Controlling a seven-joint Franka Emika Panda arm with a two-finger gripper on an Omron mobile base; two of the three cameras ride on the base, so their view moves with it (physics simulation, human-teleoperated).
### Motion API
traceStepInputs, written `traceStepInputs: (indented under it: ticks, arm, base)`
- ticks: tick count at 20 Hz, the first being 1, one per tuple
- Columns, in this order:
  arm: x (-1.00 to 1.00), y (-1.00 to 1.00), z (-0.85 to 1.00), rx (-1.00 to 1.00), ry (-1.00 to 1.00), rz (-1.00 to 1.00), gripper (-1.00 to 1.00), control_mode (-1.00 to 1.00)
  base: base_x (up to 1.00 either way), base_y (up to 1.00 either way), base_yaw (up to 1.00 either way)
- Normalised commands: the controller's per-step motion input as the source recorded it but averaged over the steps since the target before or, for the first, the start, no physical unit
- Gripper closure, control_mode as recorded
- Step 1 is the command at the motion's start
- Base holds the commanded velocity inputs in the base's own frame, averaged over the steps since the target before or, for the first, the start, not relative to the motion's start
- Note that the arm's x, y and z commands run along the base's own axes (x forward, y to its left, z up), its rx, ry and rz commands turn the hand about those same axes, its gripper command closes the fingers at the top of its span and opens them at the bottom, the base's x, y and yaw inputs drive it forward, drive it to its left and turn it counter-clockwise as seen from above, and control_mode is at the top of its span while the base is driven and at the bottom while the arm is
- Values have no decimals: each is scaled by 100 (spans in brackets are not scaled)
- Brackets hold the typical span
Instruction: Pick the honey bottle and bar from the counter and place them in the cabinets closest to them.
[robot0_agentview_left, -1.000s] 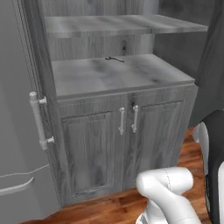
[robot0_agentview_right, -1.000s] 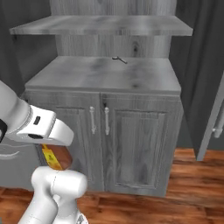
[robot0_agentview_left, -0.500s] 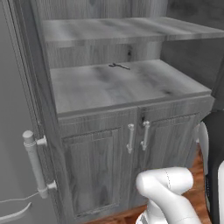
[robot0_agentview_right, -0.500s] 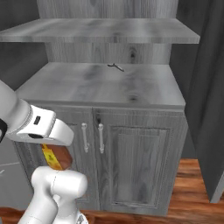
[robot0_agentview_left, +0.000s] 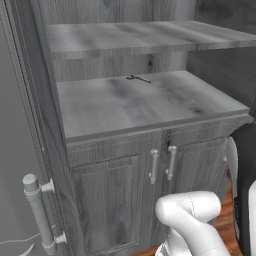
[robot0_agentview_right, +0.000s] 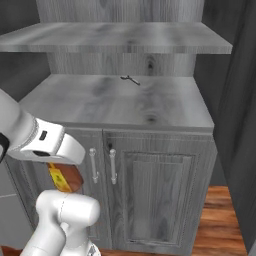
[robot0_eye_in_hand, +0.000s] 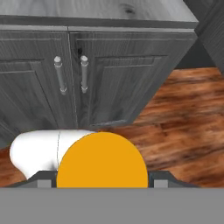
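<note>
a grey wood-grain cabinet (robot0_agentview_left: 120, 200) stands ahead, with two panelled lower doors (robot0_agentview_right: 155, 195) and a pair of silver bar handles (robot0_agentview_right: 102, 165) meeting at the middle. above the doors is a broad open shelf (robot0_agentview_left: 145, 105) of plain grey wood, and a second shelf (robot0_agentview_right: 115, 37) sits higher up. a small dark mark (robot0_agentview_left: 137, 78) lies at the back of the lower shelf, too small to make out. to the left is a smooth grey fridge (robot0_agentview_left: 15, 165) with a round bar handle (robot0_agentview_left: 39, 212), cut off by the picture edge. the floor (robot0_eye_in_hand: 175, 118) is reddish-brown wood planks.

the honey bottle (robot0_eye_in_hand: 102, 160) is held in the tool (robot0_eye_in_hand: 101, 180), low in front of the cabinet doors. in the hand view its yellow-orange cap fills the space between the two dark finger tips, which sit against its sides. in the right base view only a patch of amber body and yellow label (robot0_agentview_right: 64, 177) shows under the white arm; the rest of the bottle is hidden.
</note>
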Motion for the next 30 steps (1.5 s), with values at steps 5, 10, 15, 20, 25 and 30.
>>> traceStepInputs:
  ticks: [5, 10, 15, 20, 25, 30]
  arm:
    - [24, -2, 31, 3, 0, 0, 100, -100]
    - [24, -1, 35, 3, 0, 0, 100, -100]
    - [14, -2, 27, 2, -3, 0, 100, -100]
    - [1, 0, 5, 1, -12, 3, 100, -100]
    - [31, -1, 3, 0, -10, 1, 100, -100]
    - [57, 0, 8, 0, -3, 0, 100, -100]
  base:
    - [0, 0, 0]
    - [0, 0, 0]
    - [0, 0, 0]
    - [0, 0, 0]
    - [0, 0, 0]
    - [0, 0, 0]
